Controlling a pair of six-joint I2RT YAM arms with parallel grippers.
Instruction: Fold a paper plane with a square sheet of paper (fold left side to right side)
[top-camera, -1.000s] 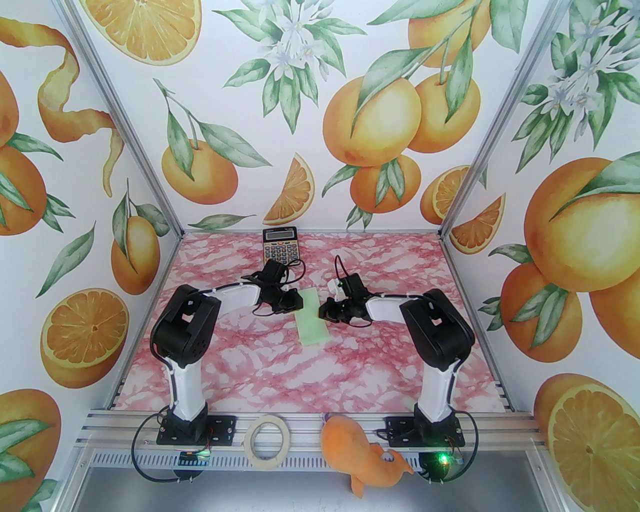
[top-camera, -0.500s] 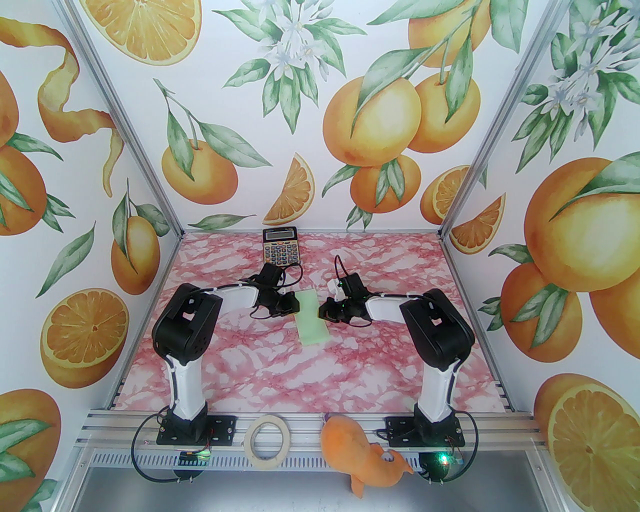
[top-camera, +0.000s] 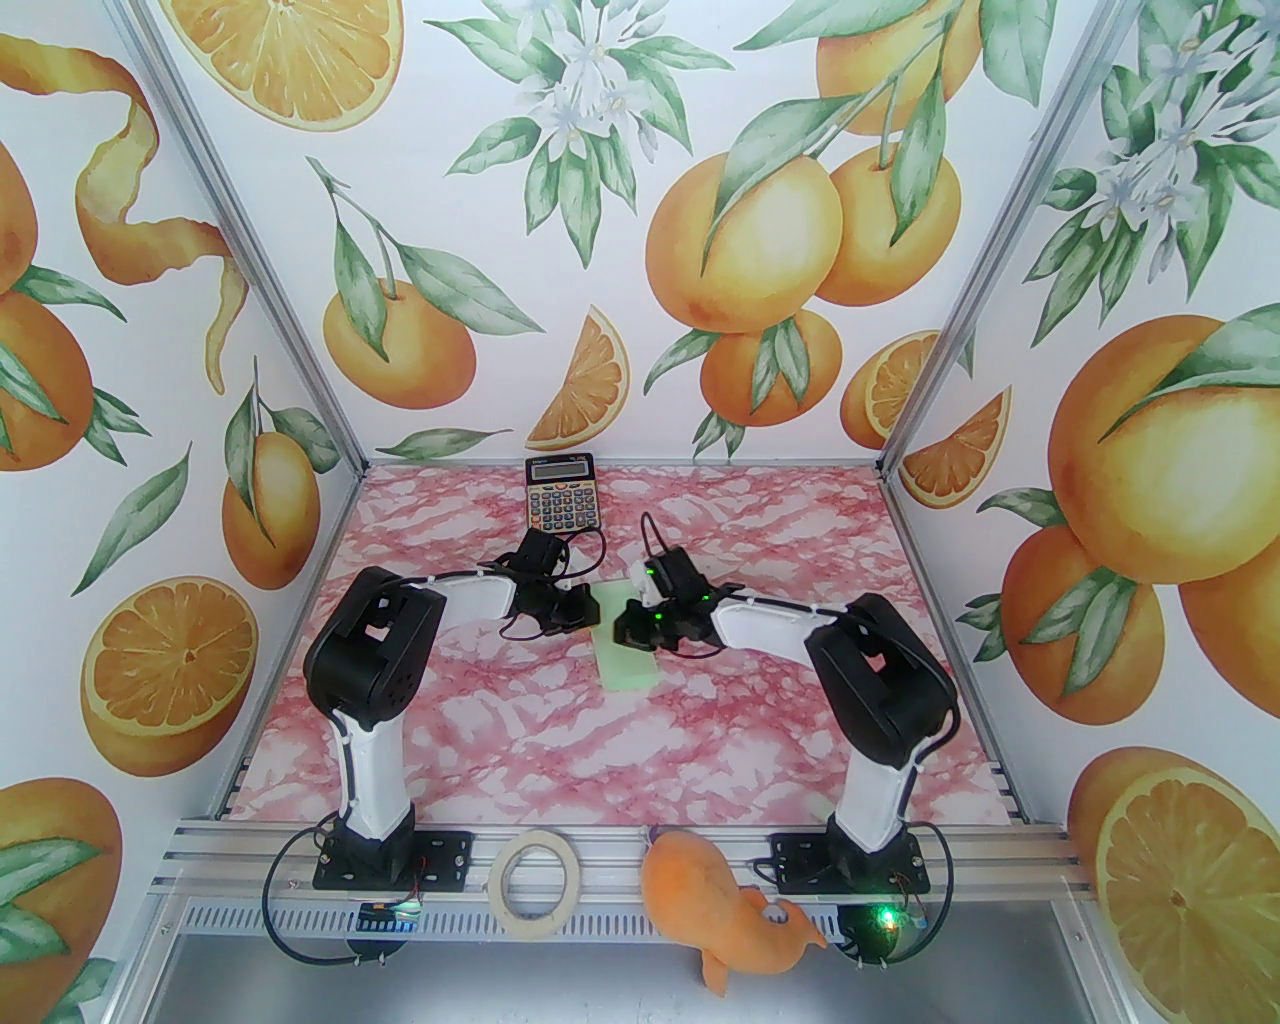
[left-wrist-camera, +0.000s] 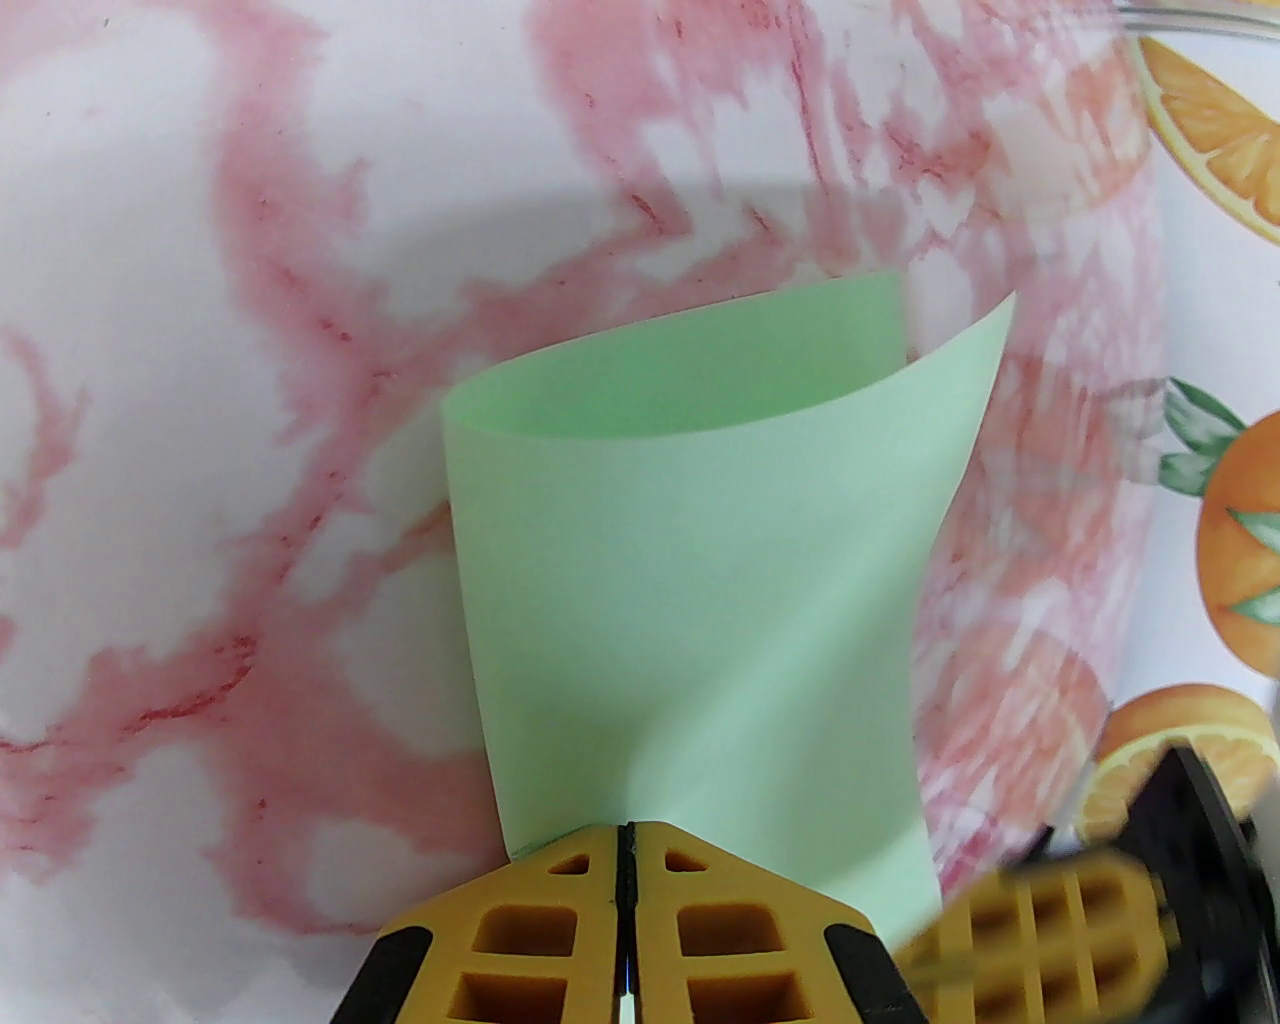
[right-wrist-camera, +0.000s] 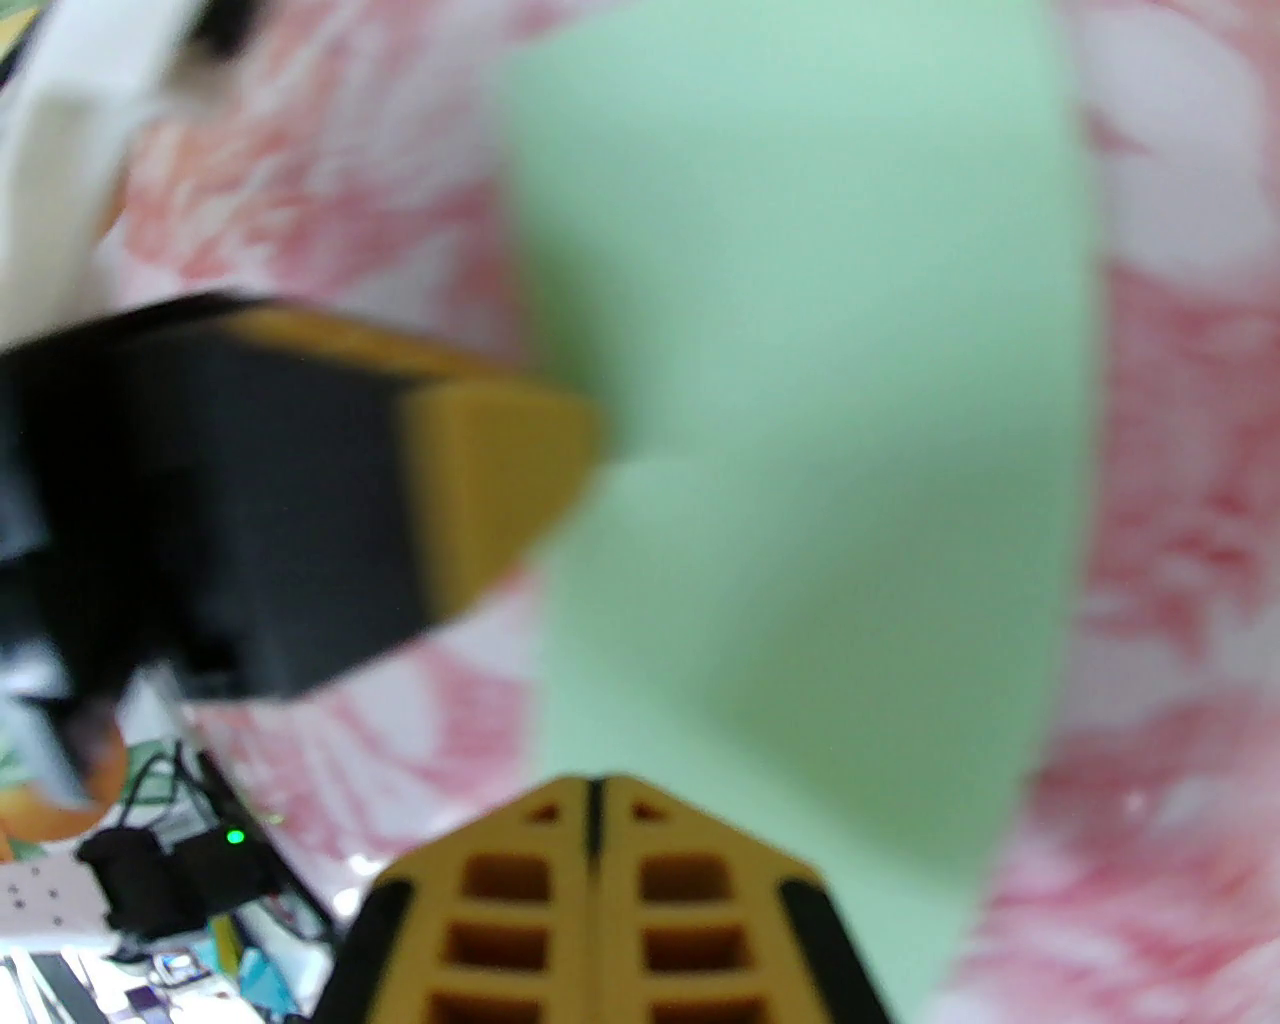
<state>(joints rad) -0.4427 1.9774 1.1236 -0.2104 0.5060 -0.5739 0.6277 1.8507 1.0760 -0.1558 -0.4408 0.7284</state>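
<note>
Top external view: my right claw (top-camera: 622, 630) is sliding in leftward. A second ago it was parked just off the right edge of the square sheet of paper (top-camera: 630, 668), and now it's hanging over the sheet's far half. My left claw (top-camera: 590, 612) is easing back a touch to the left, and it's been closing up over that same second.

The sheet is lying mid-counter (top-camera: 500, 730) between my two claws, on the near side of the calculator (top-camera: 560, 492), and it's looking like a narrow strip, already doubled over.

On the left wrist cam, the left claw's fingers are sitting pressed together with the tips right at the sheet's near edge. I can't tell whether they're nipping the paper or just touching it. The folded side is still bulging as a soft loop rather than a crease, and the far corners aren't lining up.

The right wrist cam is blurry, but that claw's fingers are together too, empty, hovering over the green.

So I'm reading this as the left-to-right fold being laid over but not yet flattened. I'm guessing the right claw is coming in to press it down. The risk is the sheet skidding and the edges drifting further apart.
</note>
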